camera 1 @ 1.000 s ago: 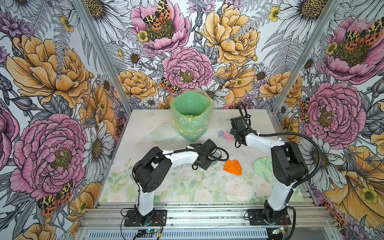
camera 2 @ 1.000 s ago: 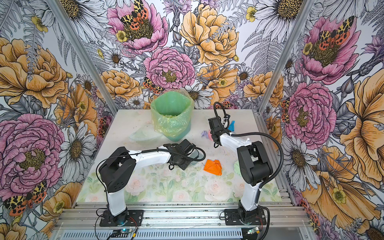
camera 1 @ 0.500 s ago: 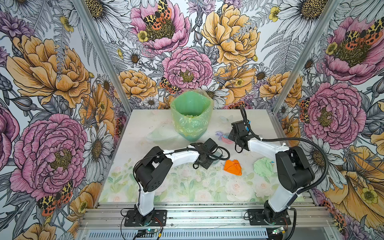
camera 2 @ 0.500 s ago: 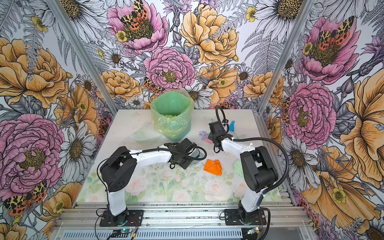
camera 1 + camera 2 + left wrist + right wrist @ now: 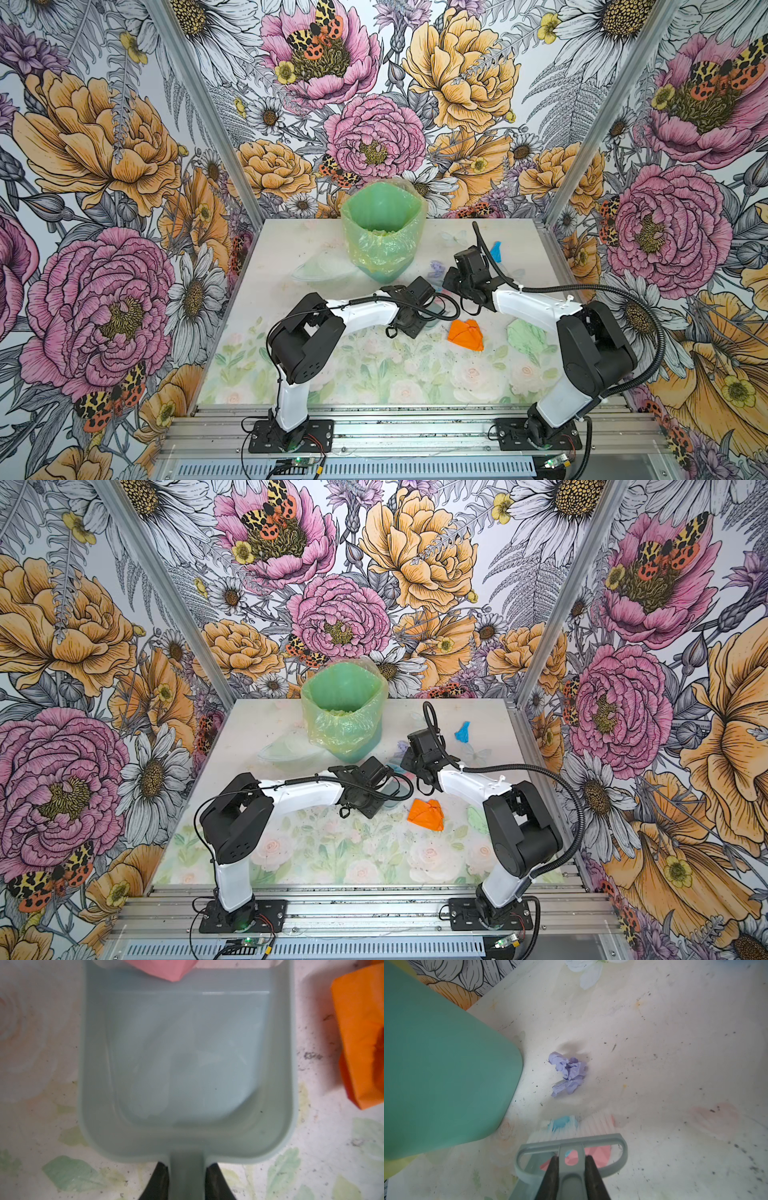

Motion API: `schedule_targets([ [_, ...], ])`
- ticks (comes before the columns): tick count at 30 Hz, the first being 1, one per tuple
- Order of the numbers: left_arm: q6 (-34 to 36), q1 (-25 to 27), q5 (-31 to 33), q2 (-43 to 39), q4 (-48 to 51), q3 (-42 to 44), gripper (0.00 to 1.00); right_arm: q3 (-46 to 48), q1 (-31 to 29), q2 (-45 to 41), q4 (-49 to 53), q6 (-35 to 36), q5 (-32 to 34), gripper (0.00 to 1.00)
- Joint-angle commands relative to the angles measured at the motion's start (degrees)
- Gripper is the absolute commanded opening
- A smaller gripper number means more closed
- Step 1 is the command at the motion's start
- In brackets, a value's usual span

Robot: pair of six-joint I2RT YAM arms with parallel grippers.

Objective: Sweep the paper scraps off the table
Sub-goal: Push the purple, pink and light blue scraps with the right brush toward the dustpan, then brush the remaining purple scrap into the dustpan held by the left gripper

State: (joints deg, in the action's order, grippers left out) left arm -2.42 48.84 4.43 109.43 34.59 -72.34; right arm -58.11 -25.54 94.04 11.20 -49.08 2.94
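Observation:
My left gripper [image 5: 188, 1167] is shut on the handle of the grey-blue dustpan [image 5: 187, 1059], which lies flat on the table [image 5: 374, 374]. A pink scrap [image 5: 164, 968] sits at the pan's lip. My right gripper [image 5: 572, 1159] is shut on the brush [image 5: 571, 1142]. Its white bristles press against the pink scrap [image 5: 596, 1157] and a light blue bit [image 5: 560, 1123]. A lilac scrap [image 5: 569, 1074] lies beyond the brush. In both top views an orange scrap [image 5: 466, 334] lies right of the pan, a pale green one [image 5: 527, 336] by the right arm, and a blue one [image 5: 462, 731] at the back right.
The green bag-lined bin [image 5: 382, 232] stands at the back middle, close to the brush. A clear plastic piece [image 5: 324, 270] lies to its left. Flowered walls close in three sides. Both arm bases are bolted along the front rail [image 5: 415, 428].
My right arm has drawn the brush forward and left to the dustpan, dragging the pink scrap to the pan's lip. The left arm and dustpan have stayed put.

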Motion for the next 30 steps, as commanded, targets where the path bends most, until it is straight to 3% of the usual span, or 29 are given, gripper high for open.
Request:
schedule_targets([
  [1, 0.85, -0.22, -1.17, 0.66, -0.72, -1.15, 0.19, 0.41, 0.50, -3.45, 1.55, -0.75, -4.32, 0.00],
  [10, 0.78, -0.24, -1.09, 0.35, -0.68, -0.91, 0.19, -6.08, 6.01, -2.55, 2.92, 5.44, -1.99, 0.00],
  [19, 0.79, -0.24, -0.91, 0.26, -0.64, -0.79, 0.19, -19.18, 7.00, 9.46, 3.16, 14.97, 4.75, 0.00],
  [30, 0.26, -0.22, -0.84, -0.54, -0.75, -0.46, 0.19, -23.26, 7.00, 16.71, 3.46, 15.87, 4.82, 0.00],
])
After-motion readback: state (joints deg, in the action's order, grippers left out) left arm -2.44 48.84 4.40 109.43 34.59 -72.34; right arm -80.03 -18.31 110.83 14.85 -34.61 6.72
